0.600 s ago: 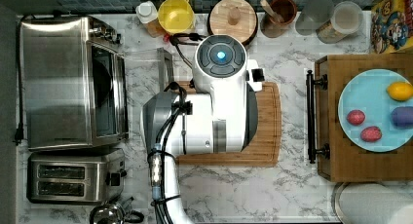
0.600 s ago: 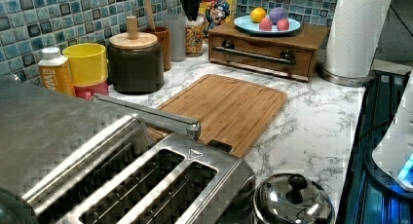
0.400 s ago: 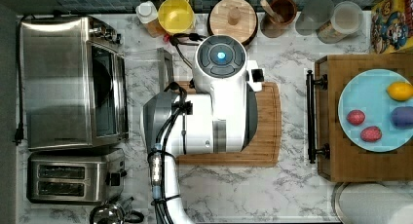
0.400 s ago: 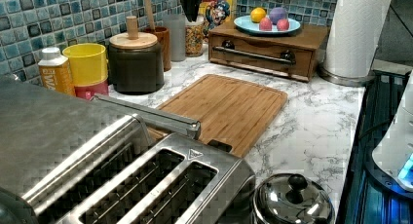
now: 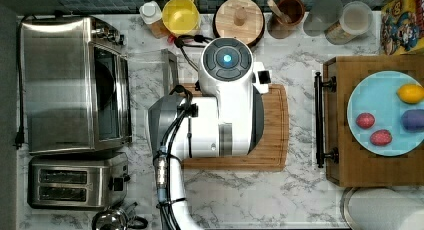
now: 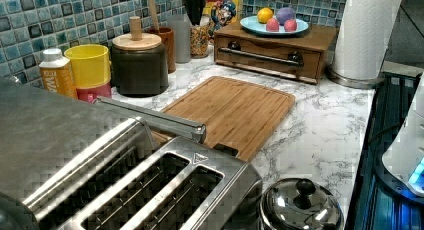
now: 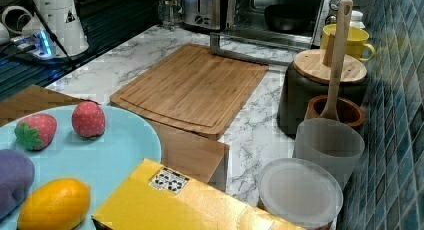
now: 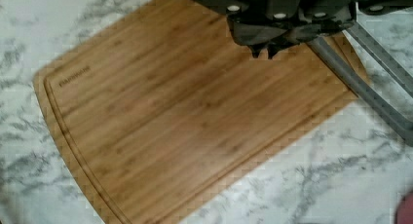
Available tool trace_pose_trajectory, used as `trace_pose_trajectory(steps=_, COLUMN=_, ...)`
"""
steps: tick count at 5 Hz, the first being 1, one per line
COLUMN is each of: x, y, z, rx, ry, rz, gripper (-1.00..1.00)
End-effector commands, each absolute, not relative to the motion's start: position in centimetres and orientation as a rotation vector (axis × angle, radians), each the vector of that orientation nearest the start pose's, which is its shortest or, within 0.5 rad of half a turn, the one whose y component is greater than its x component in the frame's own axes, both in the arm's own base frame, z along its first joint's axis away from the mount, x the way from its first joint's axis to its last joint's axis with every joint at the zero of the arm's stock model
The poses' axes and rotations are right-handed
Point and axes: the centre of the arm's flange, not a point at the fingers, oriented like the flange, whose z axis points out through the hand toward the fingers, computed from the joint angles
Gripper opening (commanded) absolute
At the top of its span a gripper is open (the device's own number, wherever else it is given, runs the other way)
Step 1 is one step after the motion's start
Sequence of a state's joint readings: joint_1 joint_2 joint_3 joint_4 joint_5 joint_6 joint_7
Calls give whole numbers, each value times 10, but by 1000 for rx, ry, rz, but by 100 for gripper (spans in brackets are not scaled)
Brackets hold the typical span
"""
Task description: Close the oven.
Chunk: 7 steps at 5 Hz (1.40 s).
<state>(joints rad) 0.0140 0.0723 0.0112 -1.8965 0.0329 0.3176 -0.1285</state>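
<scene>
Nothing has shifted since moments earlier: the oven [image 5: 75, 85], at the top view's left, stands with its glass door dropped open, while the gripper [image 8: 263, 51] hovers pinched shut, empty, above the cutting board [image 8: 195, 121].

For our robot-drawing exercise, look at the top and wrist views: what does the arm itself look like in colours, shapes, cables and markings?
The arm has glossy white rounded shells with grey joint sections. Its top cap is a dark round disc with a glowing blue centre light. Black cables run alongside its lower segment. The pincer is dark grey to black, with small pale screw heads on its body.
</scene>
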Motion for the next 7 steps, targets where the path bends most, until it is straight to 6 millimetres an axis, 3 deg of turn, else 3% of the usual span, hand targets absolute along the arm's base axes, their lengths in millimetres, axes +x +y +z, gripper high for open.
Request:
trace_pose_trajectory(steps=1, x=571, y=-33, z=388, rx=-2735, ry=426, rz=199, gripper=-100)
trace_pose_trajectory(steps=2, x=563, y=-44, z=367, rx=-2689, ry=360, rz=105, gripper=-100)
trace_pose_trajectory(steps=3, x=553, y=-42, z=351, rx=-2636, ry=257, rz=-30, gripper=-100)
trace_pose_trajectory(steps=4, x=553, y=-28, z=335, rx=-2579, ry=183, rz=-66, gripper=-100)
trace_pose_trajectory(steps=6, x=571, y=13, z=286, rx=-2524, ry=33, rz=-21, gripper=-100)
trace_pose_trajectory(steps=7, x=582, y=22, z=265, rx=-2509, ry=12, rz=-39, gripper=-100)
